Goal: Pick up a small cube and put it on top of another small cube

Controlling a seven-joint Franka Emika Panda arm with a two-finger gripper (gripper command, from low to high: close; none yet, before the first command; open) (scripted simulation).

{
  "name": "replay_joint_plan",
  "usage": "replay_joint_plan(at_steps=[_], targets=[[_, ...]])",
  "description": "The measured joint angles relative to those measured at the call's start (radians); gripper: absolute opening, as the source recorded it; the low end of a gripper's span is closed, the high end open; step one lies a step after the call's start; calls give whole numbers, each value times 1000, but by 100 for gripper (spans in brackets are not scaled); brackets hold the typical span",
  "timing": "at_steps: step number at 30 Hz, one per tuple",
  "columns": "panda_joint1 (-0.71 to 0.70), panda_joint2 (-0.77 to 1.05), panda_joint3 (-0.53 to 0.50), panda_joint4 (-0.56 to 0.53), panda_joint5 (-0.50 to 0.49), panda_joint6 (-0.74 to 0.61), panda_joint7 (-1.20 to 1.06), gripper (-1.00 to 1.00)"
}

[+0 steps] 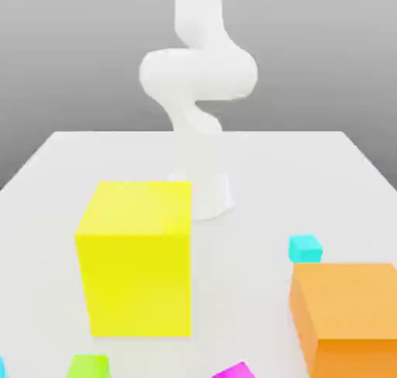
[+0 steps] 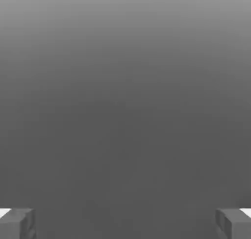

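Here we go: the Panda arm (image 1: 198, 74) stands at the far side of the white table (image 1: 248, 167), its base on the tabletop, upper part running out of the exterior view's top edge. Over to the hand view, and the gripper (image 2: 125, 224) has its fingers spread wide, w/ nothing but grey backdrop between them. Now the small cubes, quick rundown: cyan cube (image 1: 305, 249) sits on the table toward the exterior view's right, just behind the big orange block (image 1: 345, 299) as this cam sees it. Lime-green cube (image 1: 89, 366) is down at the bottom edge, cut off by it, in front of the big yellow block (image 1: 138, 268). Magenta cube (image 1: 235, 371) is at the bottom edge too, between yellow & orange, turned at an angle w/ a corner pointing up (only its upper bit peeks in, folks!). And a sliver of a blue obj. (image 1: 1, 368) pokes in at the bottom corner on the exterior view's left, too little to name its shape. Yellow block's the tall one, approx. centre-left; orange is cut by the right & bottom edges. Cyan, lime & magenta all lie well apart, no small cube stacked on another.
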Motion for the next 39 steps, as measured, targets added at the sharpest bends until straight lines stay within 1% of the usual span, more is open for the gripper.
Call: replay_joint_plan(at_steps=[10,18,24,29,33,34,39], targets=[[82,369,-50,15,51,100,-167,0],[112,659,-50,27,85,179,-293,0],[122,874,-42,35,77,240,-364,0],[129,1051,-39,42,41,293,-401,0],[124,1196,-30,67,44,393,-415,0],[122,1225,-28,73,46,415,-417,-100],[122,1225,-27,73,47,414,-417,-100]])
